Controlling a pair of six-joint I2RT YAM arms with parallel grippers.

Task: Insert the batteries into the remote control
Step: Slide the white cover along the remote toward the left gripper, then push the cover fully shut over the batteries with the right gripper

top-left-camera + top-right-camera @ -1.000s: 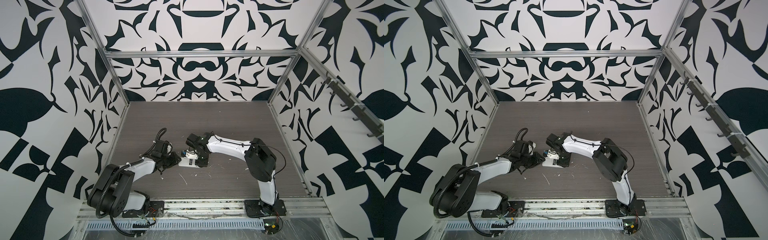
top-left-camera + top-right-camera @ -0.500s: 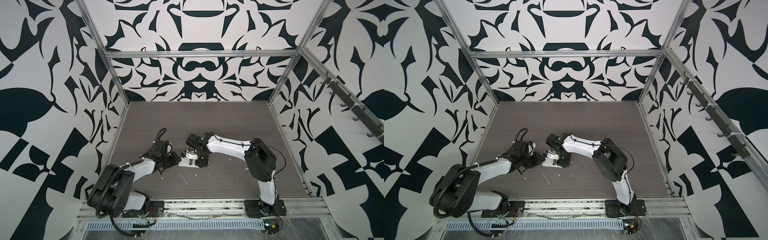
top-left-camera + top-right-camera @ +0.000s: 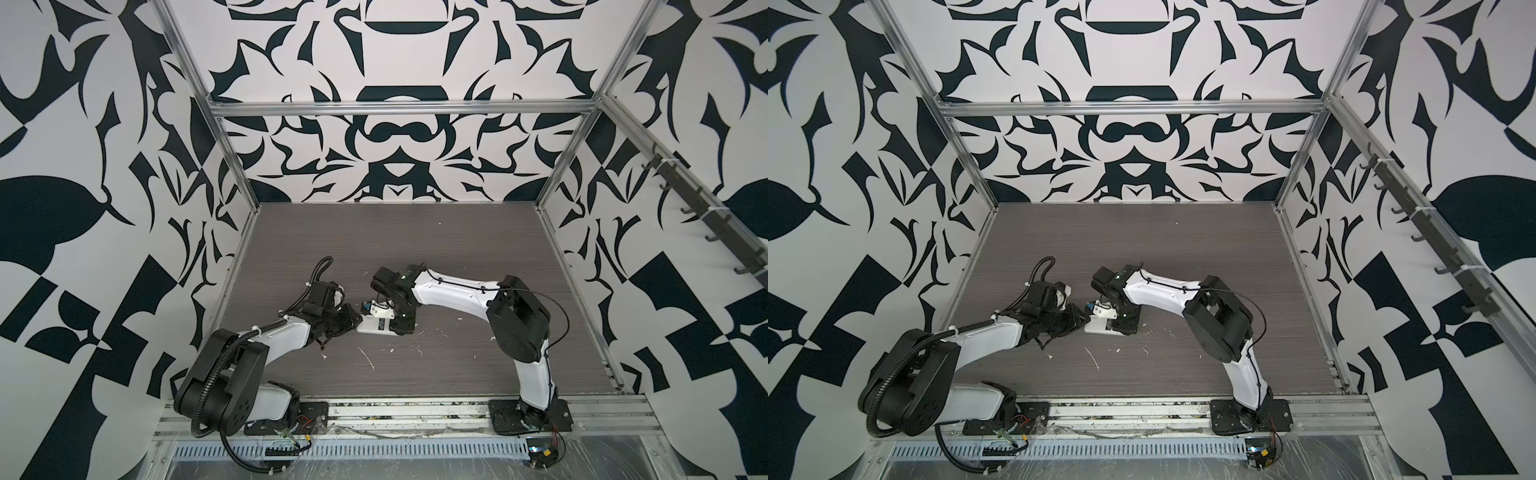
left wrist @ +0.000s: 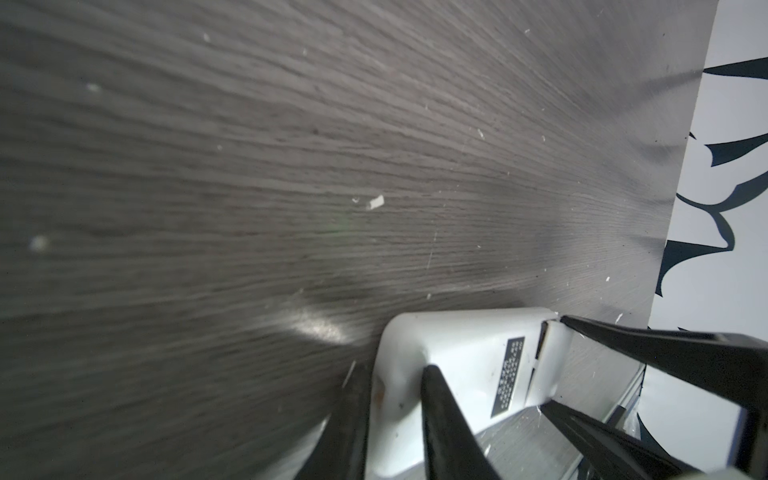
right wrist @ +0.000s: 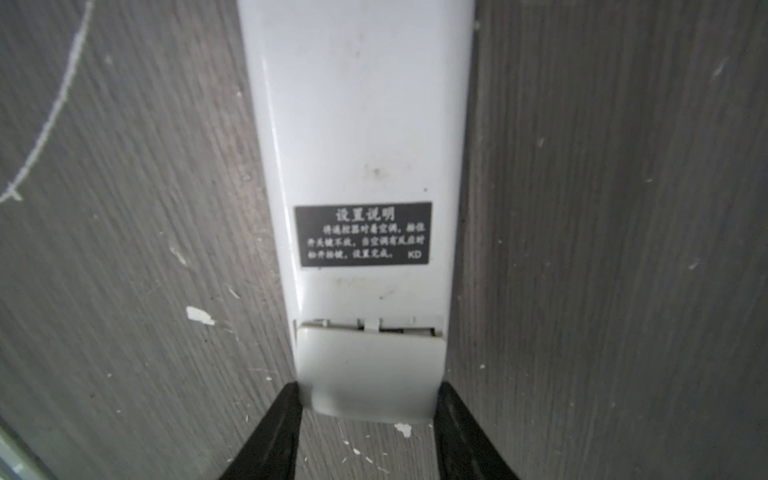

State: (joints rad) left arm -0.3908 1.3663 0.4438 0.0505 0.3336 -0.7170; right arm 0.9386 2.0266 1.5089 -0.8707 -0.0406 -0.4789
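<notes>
The remote control [image 3: 376, 325] [image 3: 1100, 326] lies back up on the table, its white back and black label [image 5: 363, 234] showing. A white cover [image 5: 370, 365] sits over its end with a thin gap beside it. My right gripper [image 5: 368, 388] [image 3: 401, 326] is shut across that covered end, one finger on each long side. My left gripper [image 4: 395, 374] [image 3: 353, 322] is shut on the remote control's [image 4: 465, 353] opposite end, pinching its corner. The batteries are hidden or out of view.
White flecks and a thin curved scrap [image 3: 368, 357] [image 5: 50, 112] lie on the dark wood-grain table [image 3: 415, 249] in front of the remote. Patterned walls close in three sides. A metal rail [image 3: 395, 411] carrying both arm bases runs along the front edge.
</notes>
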